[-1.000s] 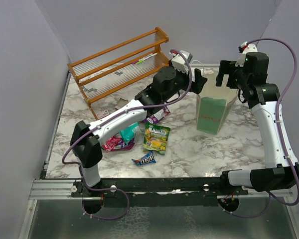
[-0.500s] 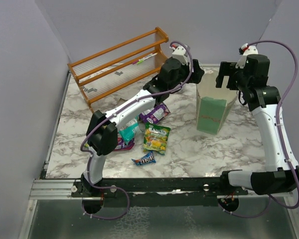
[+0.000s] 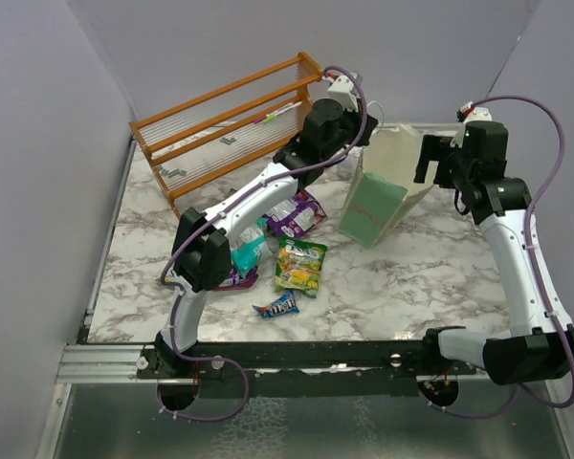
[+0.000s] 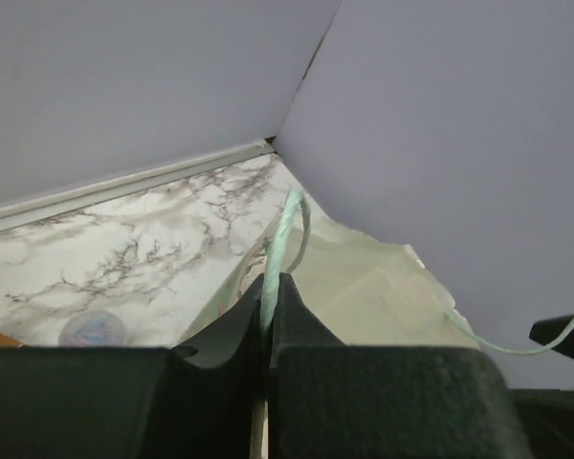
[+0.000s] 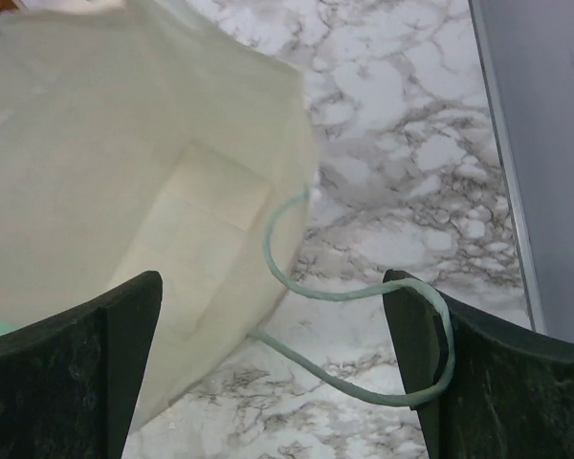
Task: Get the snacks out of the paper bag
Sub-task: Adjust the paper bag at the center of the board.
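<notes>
The mint-green paper bag leans toward the right at the back right of the table. My left gripper is shut on its thin string handle at the bag's near rim. My right gripper hangs open at the bag's other rim; the second handle loops over its right finger. The cream inside shows no packet. Snacks lie on the marble left of the bag: purple, green-yellow, teal, pink-red and a dark blue bar.
A wooden rack stands at the back left with small grey tags near it. Grey walls close in the back and both sides. A small roundish grey object sits on the marble in the left wrist view.
My left gripper has reached the bag's rim and shut on the string handle. The bag, upright before, now tilts to the right. The right gripper has stayed open by the rim.
</notes>
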Controlling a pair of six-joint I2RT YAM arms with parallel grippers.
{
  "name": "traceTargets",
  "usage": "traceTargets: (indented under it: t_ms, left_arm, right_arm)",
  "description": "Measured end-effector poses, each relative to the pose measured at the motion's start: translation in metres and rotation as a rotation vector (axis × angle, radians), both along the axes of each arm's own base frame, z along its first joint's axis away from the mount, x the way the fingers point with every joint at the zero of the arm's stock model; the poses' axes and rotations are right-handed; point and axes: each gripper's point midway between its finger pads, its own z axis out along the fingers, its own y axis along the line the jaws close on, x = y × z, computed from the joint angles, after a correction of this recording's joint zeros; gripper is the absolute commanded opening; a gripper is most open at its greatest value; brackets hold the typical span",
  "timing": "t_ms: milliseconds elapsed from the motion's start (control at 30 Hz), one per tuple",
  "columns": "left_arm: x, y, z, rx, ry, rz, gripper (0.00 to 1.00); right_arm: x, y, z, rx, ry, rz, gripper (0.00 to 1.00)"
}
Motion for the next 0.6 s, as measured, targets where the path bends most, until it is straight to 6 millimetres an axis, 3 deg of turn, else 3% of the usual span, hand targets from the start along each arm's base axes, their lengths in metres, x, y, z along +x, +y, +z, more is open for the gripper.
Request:
traceTargets:
  t_ms: [300, 600]
  left_arm:
    - [0.014, 0.022, -0.002, -0.004, -0.001, 0.024, 0.0]
    - [0.022, 0.031, 0.0, -0.027, 0.011, 0.01, 0.0]
  right_arm:
    - [-0.028, -0.017, -0.045, -0.002, 0.07, -0.124, 0.99]
    - [-0.035, 0.005, -0.094, 0.139, 0.131, -0.099, 0.99]
